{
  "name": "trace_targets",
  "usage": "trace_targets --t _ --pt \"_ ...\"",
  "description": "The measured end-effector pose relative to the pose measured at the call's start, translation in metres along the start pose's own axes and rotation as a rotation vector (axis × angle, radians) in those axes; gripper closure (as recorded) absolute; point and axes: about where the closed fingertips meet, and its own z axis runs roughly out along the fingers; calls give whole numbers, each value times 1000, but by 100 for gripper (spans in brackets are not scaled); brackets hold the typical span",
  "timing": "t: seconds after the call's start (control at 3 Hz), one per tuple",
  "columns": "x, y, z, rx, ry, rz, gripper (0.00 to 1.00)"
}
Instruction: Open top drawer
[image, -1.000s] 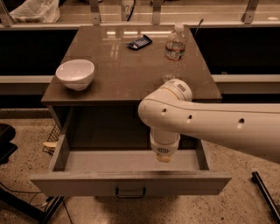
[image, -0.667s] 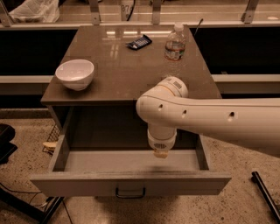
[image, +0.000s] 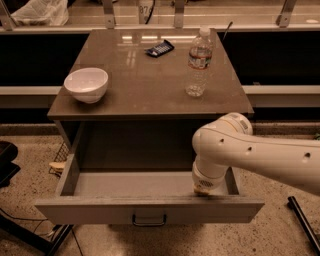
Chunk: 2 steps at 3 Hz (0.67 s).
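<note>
Camera view showed the top drawer (image: 95, 212) standing open, the gripper (image: 204, 189) inside toward four o'clock; I couldn't tell its grip.

No legible text, bottle label (image: 199, 58) unreadable, hand (image: 204, 189) inside top drawer (image: 100, 212)

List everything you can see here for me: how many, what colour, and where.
Table: one, brown, centre.
Drawer: one, grey, open below the tabletop; black handle on its front.
Bowl: one, white, tabletop left.
Bottle: one, clear, upright, tabletop right.
Packet: one, dark, tabletop back.
Bag: one, white, ledge behind, top left.
Arm: one, white, reaching in from the right.
Tool: one, at the arm's end, down in the drawer's right front corner, mostly hidden.
</note>
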Motion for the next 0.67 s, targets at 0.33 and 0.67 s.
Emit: trace_targets --t 0.33,0.67 --pt "19 16 -3 14 -43 35 100" --pt "19 16 -3 14 -43 35 100"
